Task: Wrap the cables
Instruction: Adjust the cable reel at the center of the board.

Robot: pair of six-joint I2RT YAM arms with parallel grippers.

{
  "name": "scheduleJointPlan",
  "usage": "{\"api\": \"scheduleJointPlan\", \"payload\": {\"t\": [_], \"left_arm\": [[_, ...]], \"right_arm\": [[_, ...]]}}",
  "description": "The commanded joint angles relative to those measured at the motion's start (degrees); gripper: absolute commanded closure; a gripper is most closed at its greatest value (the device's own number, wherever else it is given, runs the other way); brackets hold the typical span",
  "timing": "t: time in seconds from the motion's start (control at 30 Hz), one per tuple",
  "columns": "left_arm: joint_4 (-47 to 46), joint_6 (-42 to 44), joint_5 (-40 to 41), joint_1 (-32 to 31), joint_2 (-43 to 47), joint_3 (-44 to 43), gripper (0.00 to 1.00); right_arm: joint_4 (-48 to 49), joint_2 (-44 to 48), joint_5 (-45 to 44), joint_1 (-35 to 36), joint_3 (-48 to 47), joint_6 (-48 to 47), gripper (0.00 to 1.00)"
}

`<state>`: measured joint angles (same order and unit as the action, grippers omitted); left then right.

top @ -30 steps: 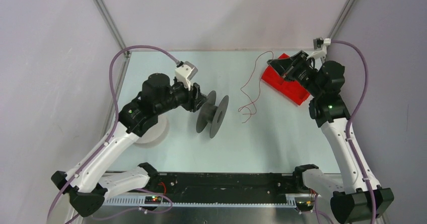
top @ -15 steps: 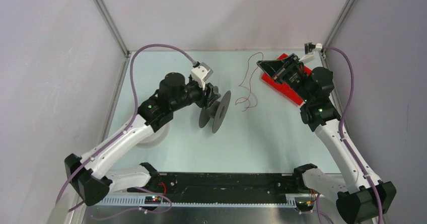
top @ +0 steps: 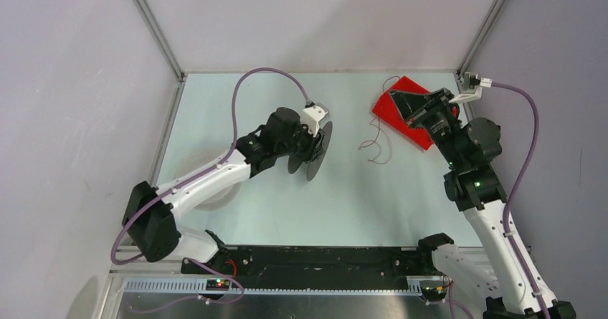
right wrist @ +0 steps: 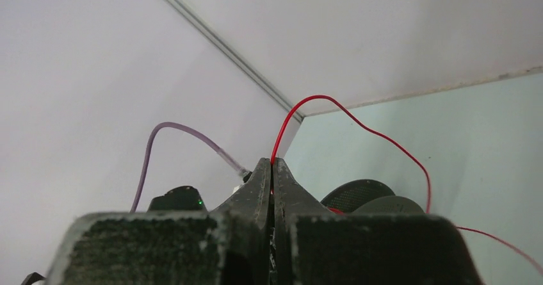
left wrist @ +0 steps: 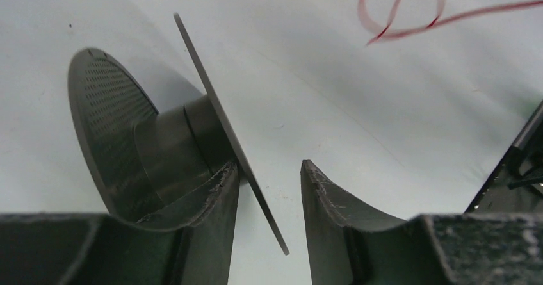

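Left gripper (left wrist: 269, 170) open, its 2 fingers straddling 1 thin flange of the grey spool (left wrist: 166, 144). The hub-side finger is against the flange and the other is clear of it. Spool stands on edge on the table (top: 236, 111), left of centre. Right gripper (right wrist: 272, 163) is closed, pinching the red cable (right wrist: 358, 122) at its tips, over a red block (top: 391, 107) at far right. Cable arcs out from the tips and lies in loose loops on the table between spool and block, apart from the spool.
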<state>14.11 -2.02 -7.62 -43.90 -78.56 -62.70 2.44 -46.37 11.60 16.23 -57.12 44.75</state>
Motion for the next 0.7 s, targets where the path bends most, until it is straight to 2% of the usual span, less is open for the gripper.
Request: {"api": "scheduleJointPlan", "payload": {"t": [0.0, 0.07, 0.1, 0.17, 0.23, 0.4, 0.53, 0.67], "left_arm": [[-0.07, -0.01, 1.8, -0.12, -1.52, -2.55, 0.58], [0.75, 0.69, 1.32, -0.19, -1.9, -2.82, 0.69], [1.85, 1.29, 0.97, -0.15, -1.67, -3.02, 0.78], [3.68, 2.64, 0.05, -0.18, -0.65, -3.57, 0.9], [5.06, 5.24, -1.65, -0.15, 1.45, -3.32, 0.98], [7.81, 13.21, -7.27, -0.22, 6.79, -0.36, 1.0], [13.22, 15.12, -10.7, -0.26, 7.98, -1.5, 1.0], [14.48, 16.61, -10.24, -0.41, 9.05, -0.59, 1.0]], "right_arm": [[-1.68, 1.41, -2.19, -0.67, 0.98, -2.99, 1.0], [-1.73, 1.6, -1.99, -0.87, 1.34, -2.93, 1.0], [-1.69, 1.65, -1.96, -0.95, 1.38, -2.81, 1.0], [-1.59, 1.61, -1.68, -1.16, 1.41, -2.83, 1.0], [-1.42, 1.74, -1.21, -1.4, 1.41, -2.7, 1.0], [-1.48, 2.09, -0.67, -1.59, 1.49, -2.1, 1.0], [-1.24, 2.41, -0.68, -1.58, 1.8, -1.94, 1.0], [-1.51, 2.66, -0.7, -1.56, 2.01, -2.04, 1.0]]}}
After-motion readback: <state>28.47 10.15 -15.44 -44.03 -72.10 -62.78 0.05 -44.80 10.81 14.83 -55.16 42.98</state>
